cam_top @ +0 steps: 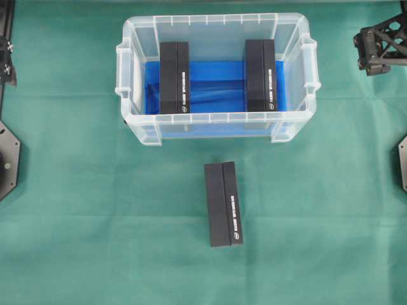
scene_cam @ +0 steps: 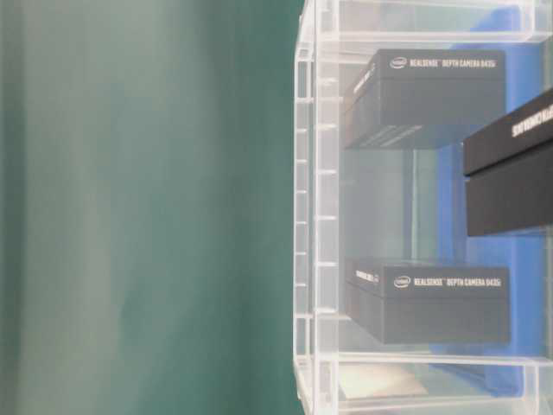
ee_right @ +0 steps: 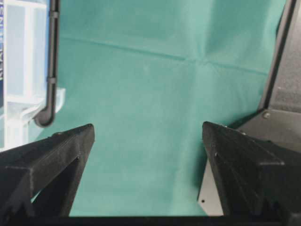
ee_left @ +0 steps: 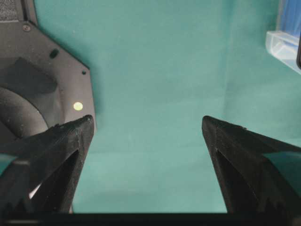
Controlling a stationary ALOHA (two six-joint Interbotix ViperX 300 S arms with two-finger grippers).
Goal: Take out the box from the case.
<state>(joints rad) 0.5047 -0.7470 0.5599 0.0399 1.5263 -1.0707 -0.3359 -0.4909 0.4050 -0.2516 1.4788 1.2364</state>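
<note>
The case (cam_top: 216, 118), a clear tub with a blue bottom, stands at the back middle of the green cloth. Two black boxes stand inside it, one at the left (cam_top: 173, 77) and one at the right (cam_top: 261, 74). A third black box (cam_top: 223, 203) lies on the cloth in front of the case. My left gripper (ee_left: 146, 123) hangs open over bare cloth, with a corner of the case (ee_left: 282, 47) far off at its upper right. My right gripper (ee_right: 148, 129) is also open and empty, the case's wall (ee_right: 19, 70) at its left. In the table-level view both inner boxes (scene_cam: 428, 95) (scene_cam: 432, 303) show through the wall.
The right arm (cam_top: 381, 44) is drawn back at the top right edge, and part of the left arm (cam_top: 6, 63) shows at the left edge. The dark arm bases (cam_top: 7, 159) (cam_top: 402, 162) sit at both sides. Green cloth (cam_top: 95, 222) covers the table.
</note>
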